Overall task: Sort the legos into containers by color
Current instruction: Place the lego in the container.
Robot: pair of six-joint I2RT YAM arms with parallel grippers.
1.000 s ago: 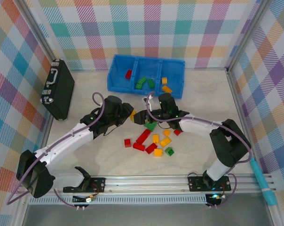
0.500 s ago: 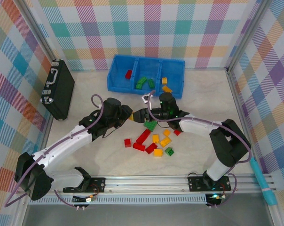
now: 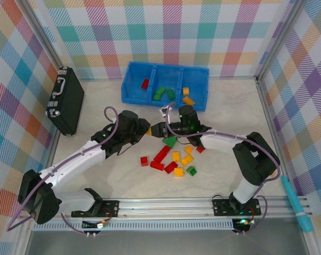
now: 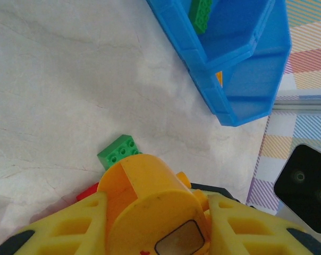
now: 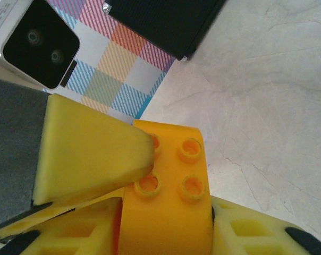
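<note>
From above, the left tool (image 3: 145, 132) and the right tool (image 3: 161, 129) met tip to tip mid-tabletop, both clenched on one orange brick (image 3: 150, 129). Loose legos (image 3: 174, 157) lay scattered just on the near side of them. The blue bin (image 3: 129, 91) sat at the far edge and a black case (image 3: 66, 100) by the left edge.

In the left wrist view, the orange brick (image 4: 150, 183) sat wedged between that tool's (image 4: 158, 207) fingers, covering part of a green brick (image 4: 119, 150). The bin (image 4: 240, 90) stood beyond.

In the right wrist view, the studded brick (image 5: 168, 180) was clamped in that tool (image 5: 168, 223). The left tool's finger (image 5: 86, 149) pressed on its studs, with the case (image 5: 166, 21) behind.
</note>
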